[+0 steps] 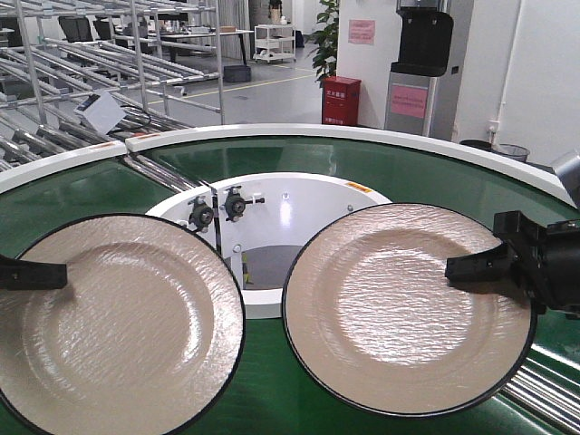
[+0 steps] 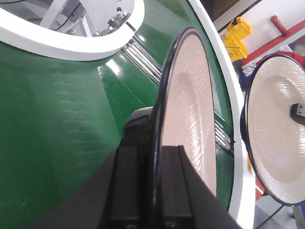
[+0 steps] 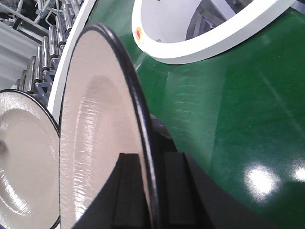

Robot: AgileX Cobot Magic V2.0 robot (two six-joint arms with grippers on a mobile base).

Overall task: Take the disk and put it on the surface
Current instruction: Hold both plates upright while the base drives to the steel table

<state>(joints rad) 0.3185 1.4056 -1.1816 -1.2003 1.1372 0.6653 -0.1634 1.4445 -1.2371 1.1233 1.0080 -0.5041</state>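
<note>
The left disk (image 1: 118, 326) is a cream plate with a thin black rim, and the left end effector (image 1: 54, 274) grips it at its left edge. In the left wrist view this plate is seen almost edge-on. The two black fingers (image 2: 126, 191) are clamped on the rim, one on each face (the gap between them is only as wide as the plate is thick).

The right disk (image 1: 403, 308) looks the same, and the right end effector (image 1: 467, 267) holds it at its right edge. The right wrist view shows its fingers (image 3: 174, 191) pressed on both faces of the rim in the same way.

Both disks are tilted, with the hollow face turned up and toward the front camera, and they hang over the green belt (image 1: 408, 168). They are side by side and near each other, but they do not touch: a narrow strip of belt shows between them. The upper left part of the right disk covers a part of the white ring (image 1: 272, 188), which borders the inner opening of the belt. I cannot tell if the lower rims rest on the belt or are just above it.

Behind the belt there are racks of metal rollers (image 1: 54, 100) on the left and a red cabinet (image 1: 341, 100) near the wall.
</note>
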